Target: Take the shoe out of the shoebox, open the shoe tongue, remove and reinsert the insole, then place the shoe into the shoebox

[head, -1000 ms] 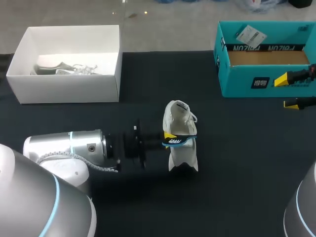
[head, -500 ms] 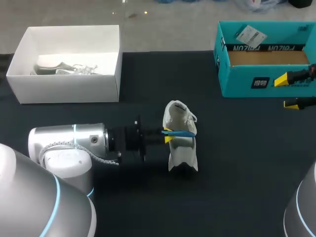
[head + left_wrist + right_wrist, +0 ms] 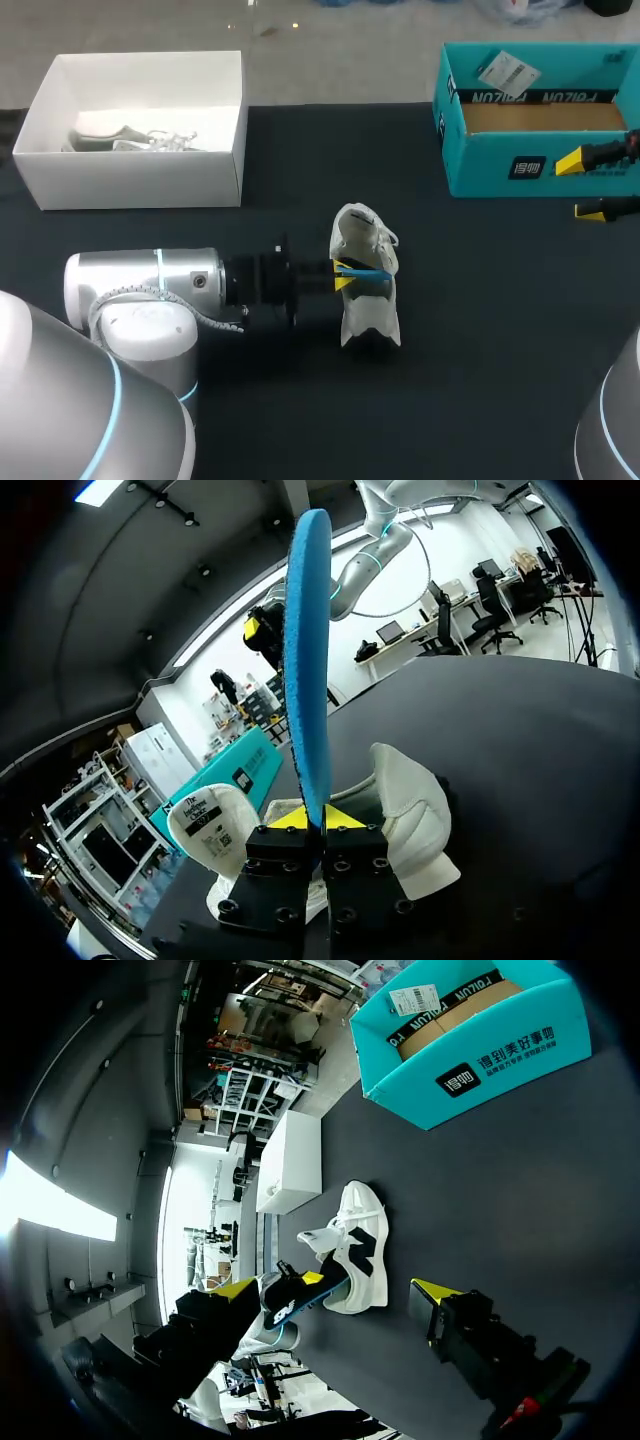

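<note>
A white shoe (image 3: 366, 300) lies on the black table near its middle, also seen in the left wrist view (image 3: 410, 825) and the right wrist view (image 3: 357, 1230). My left gripper (image 3: 343, 273) is shut on a blue insole (image 3: 372, 270), held edge-on over the shoe's opening. In the left wrist view the insole (image 3: 306, 670) stands straight up from the gripper (image 3: 310, 818). The teal shoebox (image 3: 540, 150) stands open at the back right. My right gripper (image 3: 588, 186) hangs open in front of it with nothing between its fingers, far from the shoe.
A white box (image 3: 130, 180) at the back left holds another pale shoe (image 3: 130, 138). The teal shoebox (image 3: 470, 1050) has a cardboard insert and a tag inside. Bare black table lies between the shoe and both boxes.
My left arm has rolled and slid slightly right. The insole has turned from flat to edge-on and shifted a little down toward the shoe. The right arm has kept still.
</note>
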You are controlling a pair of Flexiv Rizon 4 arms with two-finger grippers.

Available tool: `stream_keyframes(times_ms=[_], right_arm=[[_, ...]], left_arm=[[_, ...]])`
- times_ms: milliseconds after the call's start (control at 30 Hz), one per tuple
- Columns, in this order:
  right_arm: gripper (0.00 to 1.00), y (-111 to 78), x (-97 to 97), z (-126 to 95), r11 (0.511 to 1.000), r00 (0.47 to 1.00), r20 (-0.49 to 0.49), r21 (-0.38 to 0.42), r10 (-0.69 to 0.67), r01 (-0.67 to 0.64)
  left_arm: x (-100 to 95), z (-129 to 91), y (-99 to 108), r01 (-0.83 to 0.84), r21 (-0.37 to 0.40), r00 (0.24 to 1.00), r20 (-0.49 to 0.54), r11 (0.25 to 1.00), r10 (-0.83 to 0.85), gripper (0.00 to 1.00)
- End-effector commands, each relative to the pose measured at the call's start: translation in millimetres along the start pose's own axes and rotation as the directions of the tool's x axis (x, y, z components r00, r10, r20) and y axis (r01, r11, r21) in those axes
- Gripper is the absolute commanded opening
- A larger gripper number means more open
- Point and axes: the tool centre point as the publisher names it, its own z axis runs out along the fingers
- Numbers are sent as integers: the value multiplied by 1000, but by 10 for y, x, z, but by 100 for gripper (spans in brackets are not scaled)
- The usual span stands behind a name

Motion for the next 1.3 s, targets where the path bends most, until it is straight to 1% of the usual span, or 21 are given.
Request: stream_keyframes(times_ms=[33, 200, 467, 600, 667, 700, 767, 867, 1000, 1100, 1167, 1200, 1233, 1300], right_arm=[[100, -7, 2, 4, 1000, 1000, 3, -1, 1, -1], [100, -7, 2, 4, 1000, 1000, 3, -1, 1, -1], [100, -7, 2, 4, 1000, 1000, 3, -1, 1, -1], [100, -7, 2, 4, 1000, 1000, 3, -1, 1, -1], [100, -7, 2, 4, 1000, 1000, 3, -1, 1, -1], [100, -7, 2, 4, 1000, 1000, 3, -1, 1, -1], [100, -7, 2, 4, 1000, 1000, 3, -1, 1, -1], [100, -7, 2, 4, 1000, 1000, 3, -1, 1, -1], [100, -7, 2, 4, 1000, 1000, 3, -1, 1, -1], [100, -7, 2, 4, 1000, 1000, 3, -1, 1, -1], [100, -7, 2, 4, 1000, 1000, 3, -1, 1, -1], [100, -7, 2, 4, 1000, 1000, 3, -1, 1, -1], [100, -7, 2, 4, 1000, 1000, 3, -1, 1, -1], [100, -7, 2, 4, 1000, 1000, 3, -1, 1, -1]], left_arm=[[-18, 51, 66, -7, -43, 999, -33, 999, 5, 0], [-37, 81, 130, -50, -67, 998, -51, 997, 46, 0], [-46, 118, 230, -47, -58, 996, -80, 997, 42, 0], [-52, 99, 159, -45, -39, 996, -83, 998, 41, 0], [-52, 74, 86, -48, -32, 995, -84, 998, 45, 27], [-54, 60, 53, -50, -30, 995, -83, 998, 47, 32], [-56, 31, -14, -62, -23, 995, -80, 998, 60, 37], [-64, -7, -110, -83, -24, 993, -81, 996, 81, 36], [-48, -49, -232, -101, -18, 992, -80, 995, 99, 32], [-7, -53, -277, -105, -15, 990, -91, 994, 104, 27], [25, -40, -262, -99, -13, 990, -100, 995, 97, 22], [42, -30, -243, -93, -13, 990, -105, 996, 91, 18], [58, -19, -223, -86, -13, 990, -113, 996, 84, 10], [83, 3, -192, -79, -13, 990, -122, 997, 77, 2]])
